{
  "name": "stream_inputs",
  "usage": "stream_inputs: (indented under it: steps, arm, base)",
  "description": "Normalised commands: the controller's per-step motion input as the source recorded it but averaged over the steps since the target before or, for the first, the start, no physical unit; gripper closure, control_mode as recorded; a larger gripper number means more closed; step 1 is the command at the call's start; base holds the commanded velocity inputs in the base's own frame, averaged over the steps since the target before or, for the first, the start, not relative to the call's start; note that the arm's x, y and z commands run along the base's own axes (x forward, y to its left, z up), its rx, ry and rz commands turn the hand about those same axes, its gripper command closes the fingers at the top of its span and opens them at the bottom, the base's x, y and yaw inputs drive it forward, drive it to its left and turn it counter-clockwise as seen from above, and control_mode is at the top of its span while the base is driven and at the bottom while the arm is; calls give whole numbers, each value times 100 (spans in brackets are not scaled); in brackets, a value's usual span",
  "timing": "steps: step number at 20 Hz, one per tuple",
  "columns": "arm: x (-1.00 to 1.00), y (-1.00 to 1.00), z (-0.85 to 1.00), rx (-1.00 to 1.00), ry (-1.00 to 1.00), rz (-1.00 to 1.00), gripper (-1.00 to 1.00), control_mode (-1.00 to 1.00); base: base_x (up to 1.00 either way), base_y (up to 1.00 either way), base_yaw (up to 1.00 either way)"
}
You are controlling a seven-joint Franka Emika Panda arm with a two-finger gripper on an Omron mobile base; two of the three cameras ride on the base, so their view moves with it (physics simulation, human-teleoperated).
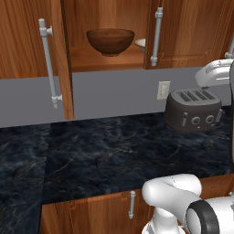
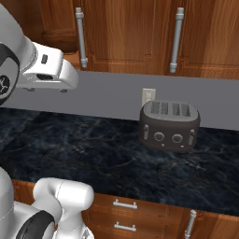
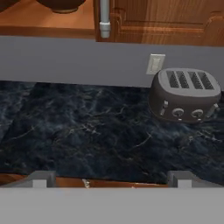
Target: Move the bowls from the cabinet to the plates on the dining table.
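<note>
The cabinet (image 1: 27, 41) stands with its left door swung open, showing the wooden shelf (image 1: 105, 60) inside. A deep dark-brown bowl (image 1: 110, 41) rests on that shelf, and its underside shows at the top of the hand view (image 3: 61, 5). Just right of it, the rim of a cream bowl (image 1: 140, 43) peeks out from behind the closed door's silver handle (image 1: 156, 36). My gripper (image 3: 111, 180) hangs open and empty over the counter, below the shelf and to its right, well apart from both bowls. The plates and the dining table are out of view.
A dark grey four-slot toaster (image 1: 194, 109) (image 2: 170, 125) (image 3: 186, 100) stands at the back of the black marble counter (image 1: 114, 146) beside a wall outlet (image 1: 163, 90). The open door's long handle (image 1: 50, 64) juts out on the left. Low wooden drawers (image 2: 125, 210) sit below the counter.
</note>
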Motion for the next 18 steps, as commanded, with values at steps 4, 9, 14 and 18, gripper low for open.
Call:
stream_inputs:
  steps: [4, 9, 14, 18]
  arm:
    - [5, 0, 21, 0, -24, -6, -100, -100]
    - [0, 0, 50, 0, -1, -1, -100, -100]
    - [1, 0, 19, 2, 0, 0, -100, -100]
    - [28, 0, 0, 8, 0, 0, -100, -100]
  base:
    - [0, 0, 0]
    - [0, 0, 0]
    - [0, 0, 0]
    - [0, 0, 0]
